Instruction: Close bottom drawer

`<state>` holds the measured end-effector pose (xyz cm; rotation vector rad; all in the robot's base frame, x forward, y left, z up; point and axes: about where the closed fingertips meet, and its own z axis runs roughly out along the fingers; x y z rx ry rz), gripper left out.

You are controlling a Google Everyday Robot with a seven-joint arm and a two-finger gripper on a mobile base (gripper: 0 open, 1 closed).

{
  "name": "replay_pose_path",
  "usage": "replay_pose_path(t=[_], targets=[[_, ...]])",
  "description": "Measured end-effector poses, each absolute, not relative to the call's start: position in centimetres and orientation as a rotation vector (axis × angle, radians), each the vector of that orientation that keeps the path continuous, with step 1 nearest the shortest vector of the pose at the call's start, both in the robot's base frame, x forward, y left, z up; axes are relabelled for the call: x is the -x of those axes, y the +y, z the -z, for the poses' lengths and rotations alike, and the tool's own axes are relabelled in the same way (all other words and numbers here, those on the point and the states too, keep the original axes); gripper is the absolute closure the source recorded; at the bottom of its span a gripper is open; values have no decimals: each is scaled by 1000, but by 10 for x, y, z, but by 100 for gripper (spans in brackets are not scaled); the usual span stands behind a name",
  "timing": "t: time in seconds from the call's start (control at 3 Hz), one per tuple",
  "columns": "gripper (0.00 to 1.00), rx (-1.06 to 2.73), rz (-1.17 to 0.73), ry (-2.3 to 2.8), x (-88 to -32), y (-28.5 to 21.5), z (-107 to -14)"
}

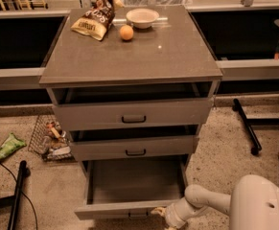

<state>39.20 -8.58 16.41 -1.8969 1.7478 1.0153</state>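
Observation:
The bottom drawer (111, 208) of the grey wood-grain cabinet (129, 56) is pulled far out, and its inside looks empty. Its narrow front is at the lower edge of the view, with a small dark slot handle (138, 215). My gripper (159, 211) is at the right end of that drawer front, at or just in front of it, on the white arm (211, 202) that comes in from the lower right. Whether it touches the front I cannot tell.
The top drawer (132, 112) and middle drawer (134, 147) stand slightly open. A chip bag (93, 20), an orange (126, 32) and a white bowl (142, 17) sit on the cabinet top. On the floor are a wire basket (50, 138), a green packet (7, 146), and black stand legs left (17, 195) and right (247, 126).

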Motion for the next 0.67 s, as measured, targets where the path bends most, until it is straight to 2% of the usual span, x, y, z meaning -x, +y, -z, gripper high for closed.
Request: replay_pose_path(t=[0.33, 0.67], targets=[[0, 1878, -964, 1681, -417, -87, -164], [16, 1841, -900, 1606, -452, -90, -164]])
